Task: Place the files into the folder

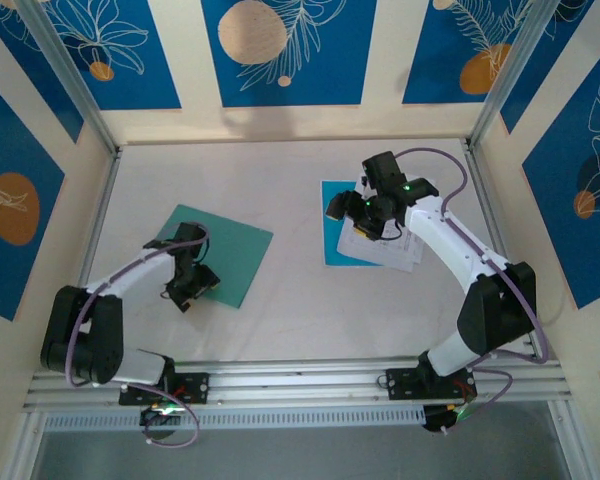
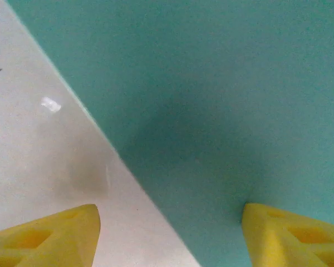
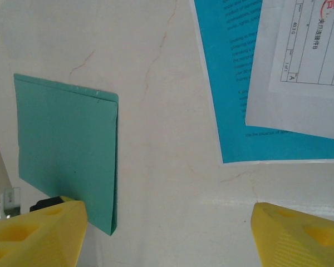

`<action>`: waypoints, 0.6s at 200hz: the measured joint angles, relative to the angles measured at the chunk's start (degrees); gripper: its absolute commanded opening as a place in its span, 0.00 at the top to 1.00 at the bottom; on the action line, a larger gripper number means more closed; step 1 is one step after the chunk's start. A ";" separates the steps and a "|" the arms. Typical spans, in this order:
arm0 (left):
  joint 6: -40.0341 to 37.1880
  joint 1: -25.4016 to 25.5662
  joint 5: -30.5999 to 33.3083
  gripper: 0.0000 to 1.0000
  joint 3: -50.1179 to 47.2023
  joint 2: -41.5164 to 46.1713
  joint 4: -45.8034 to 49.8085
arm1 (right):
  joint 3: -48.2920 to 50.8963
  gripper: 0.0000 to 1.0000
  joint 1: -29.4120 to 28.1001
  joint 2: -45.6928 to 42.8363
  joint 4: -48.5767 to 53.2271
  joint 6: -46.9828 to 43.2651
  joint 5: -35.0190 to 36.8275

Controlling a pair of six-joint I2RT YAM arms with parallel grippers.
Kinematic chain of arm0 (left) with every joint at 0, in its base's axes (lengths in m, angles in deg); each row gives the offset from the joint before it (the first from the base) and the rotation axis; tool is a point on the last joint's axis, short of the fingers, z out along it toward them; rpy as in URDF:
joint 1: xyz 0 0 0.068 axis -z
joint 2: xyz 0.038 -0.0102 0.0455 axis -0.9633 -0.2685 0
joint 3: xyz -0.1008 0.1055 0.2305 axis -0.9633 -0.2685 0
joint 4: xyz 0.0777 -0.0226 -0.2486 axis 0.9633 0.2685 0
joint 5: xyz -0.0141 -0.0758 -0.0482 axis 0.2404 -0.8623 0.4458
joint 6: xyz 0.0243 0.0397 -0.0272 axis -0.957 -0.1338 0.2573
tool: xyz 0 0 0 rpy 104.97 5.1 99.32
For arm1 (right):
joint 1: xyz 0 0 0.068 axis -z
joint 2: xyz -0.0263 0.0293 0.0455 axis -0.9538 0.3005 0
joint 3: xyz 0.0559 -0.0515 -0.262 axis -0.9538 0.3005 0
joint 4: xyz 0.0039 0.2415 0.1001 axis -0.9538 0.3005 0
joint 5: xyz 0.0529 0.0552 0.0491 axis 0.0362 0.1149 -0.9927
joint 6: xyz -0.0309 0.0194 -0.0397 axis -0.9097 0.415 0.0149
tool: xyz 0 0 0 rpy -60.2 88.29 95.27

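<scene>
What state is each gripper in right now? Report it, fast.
Left gripper: open, empty, fingers straddling an edge of the flat teal-green card folder.
Right gripper: open, empty, over the pale table.

— The folder (image 2: 239, 83) runs off the top and right edges of the left wrist view, so its far corners are cut away.
— The fingers (image 2: 44, 239) of the left gripper (image 2: 170, 211) are cropped by the bottom edge there.
— From above, the right gripper (image 1: 352, 215) covers the upper part of the files (image 1: 390, 252).
— In the right wrist view, the blue sheet (image 3: 234, 111) and the white sheet (image 3: 300, 72) leave the frame at upper right. The print on the blue one is too fine to read.
</scene>
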 measured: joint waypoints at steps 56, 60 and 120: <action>-7.82 1.03 0.13 0.56 4.26 -6.12 -1.03 | 0.00 0.22 0.02 0.00 0.24 0.24 -0.87; -8.66 1.18 0.26 0.57 4.66 -6.54 -0.92 | 0.00 0.22 0.02 0.00 0.24 0.26 -1.01; -19.04 4.46 4.26 0.88 10.69 -11.56 -0.98 | 0.00 0.22 0.00 0.07 1.42 0.44 -1.42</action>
